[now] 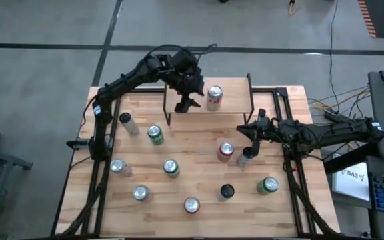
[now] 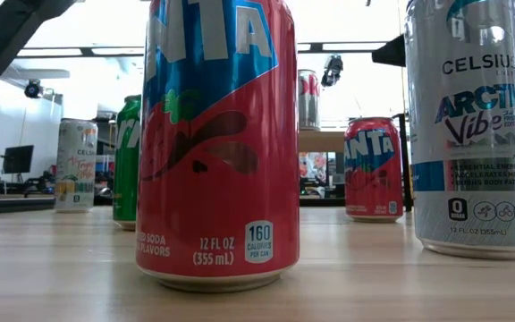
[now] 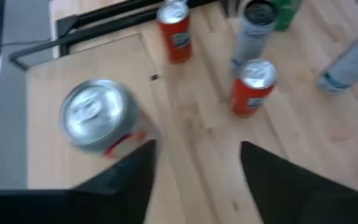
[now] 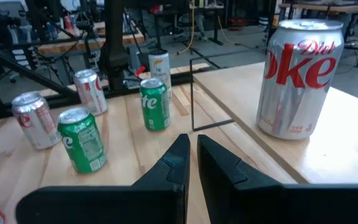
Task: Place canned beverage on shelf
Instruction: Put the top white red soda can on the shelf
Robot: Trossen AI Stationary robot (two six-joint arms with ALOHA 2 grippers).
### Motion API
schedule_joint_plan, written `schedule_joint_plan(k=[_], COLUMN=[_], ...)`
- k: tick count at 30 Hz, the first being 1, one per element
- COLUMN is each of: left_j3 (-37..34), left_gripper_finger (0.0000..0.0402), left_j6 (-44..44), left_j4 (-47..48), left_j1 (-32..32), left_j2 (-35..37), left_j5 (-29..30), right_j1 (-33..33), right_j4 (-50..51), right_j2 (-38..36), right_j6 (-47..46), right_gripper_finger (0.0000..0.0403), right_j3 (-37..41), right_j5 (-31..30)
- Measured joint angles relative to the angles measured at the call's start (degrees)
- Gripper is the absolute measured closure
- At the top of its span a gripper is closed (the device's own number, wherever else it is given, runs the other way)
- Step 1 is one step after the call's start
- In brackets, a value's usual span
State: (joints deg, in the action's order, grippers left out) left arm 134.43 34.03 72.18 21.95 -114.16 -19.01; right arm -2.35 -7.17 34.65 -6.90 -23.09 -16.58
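Observation:
A silver and red Diet Coke can (image 1: 214, 97) (image 4: 297, 78) stands upright on its base on the light wood top of the shelf (image 1: 235, 100), at the table's far edge. From above, the left wrist view shows the can's silver lid (image 3: 97, 115). My left gripper (image 1: 189, 104) (image 3: 197, 158) hangs over the shelf just left of the can, open, with nothing between its fingers. My right gripper (image 1: 242, 127) (image 4: 191, 152) is shut and empty, held level above the table to the right of the shelf's near edge.
Several cans stand upright across the table: a green one (image 1: 155, 135), a red one (image 1: 226, 152), a green one (image 1: 267, 185), a black-topped one (image 1: 227, 192). A red Fanta can (image 2: 217, 143) and a Celsius can (image 2: 472, 125) stand at the near edge.

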Motion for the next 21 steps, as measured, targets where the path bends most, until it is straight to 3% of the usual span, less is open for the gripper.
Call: schedule_joint_plan(k=[6,8,14,21], left_j3=[-1.4,-3.2,-16.8,-41.6], left_gripper_finger=[0.0359,0.0389,0.0397,0.0401], left_j6=[-2.7,-4.6,-9.2,-16.2], left_j4=[6.5,7.2,0.4,-24.6], left_j1=[-2.0,-2.1,-2.2,-3.3], left_j2=[2.5,4.2,12.9,25.9], left_j5=[0.1,0.0,0.4,2.8], right_j1=[0.0,0.0,0.0,0.0], right_j4=[-1.3,-1.3,-1.3,-4.1], right_j2=[0.0,0.0,0.0,0.0], right_j6=[0.0,0.1,0.4,1.3], right_gripper_finger=[0.038,0.038,0.038,0.038], right_j3=[0.0,0.0,0.0,0.0], right_j5=[0.0,0.0,0.0,-0.7])
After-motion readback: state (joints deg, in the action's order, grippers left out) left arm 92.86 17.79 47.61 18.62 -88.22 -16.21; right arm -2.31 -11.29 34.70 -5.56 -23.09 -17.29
